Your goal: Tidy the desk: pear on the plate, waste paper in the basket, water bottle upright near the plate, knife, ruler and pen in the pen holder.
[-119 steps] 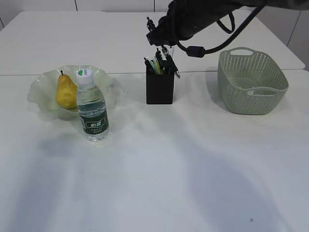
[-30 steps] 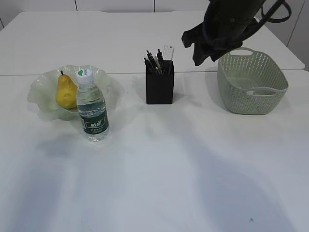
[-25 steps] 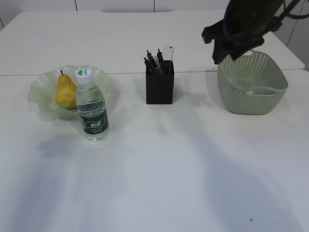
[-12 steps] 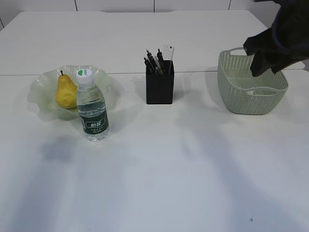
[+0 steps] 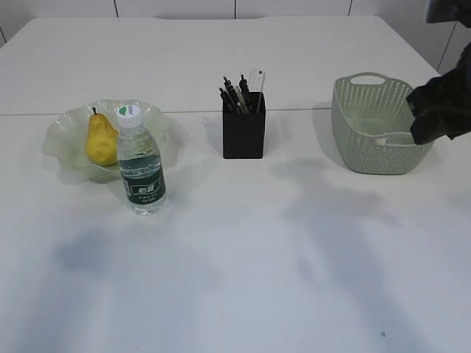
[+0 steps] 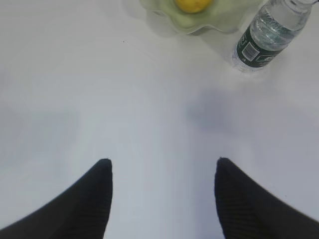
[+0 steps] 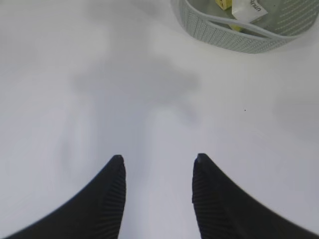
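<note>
The yellow pear [image 5: 100,139] lies on the ruffled green plate [image 5: 62,143] at the left. Just in front of the plate the water bottle [image 5: 140,163] stands upright. The black pen holder [image 5: 243,133] at centre holds the clear ruler [image 5: 255,80] and several dark pens; I cannot pick out the knife. In the sage basket [image 5: 383,125] lies the waste paper [image 7: 239,7]. My right gripper [image 7: 158,162] is open and empty over bare desk, its arm [image 5: 441,110] at the far right edge. Open and empty too, my left gripper [image 6: 162,164] hangs above the desk [image 5: 243,243] short of the bottle [image 6: 266,35].
A seam between two table tops [image 5: 184,112] runs behind the plate and pen holder. A white wall with panel lines stands beyond the far edge.
My right arm has swung away from above the pen holder, rightward and down past the basket to the frame's right edge. The ruler stands in the holder now.
</note>
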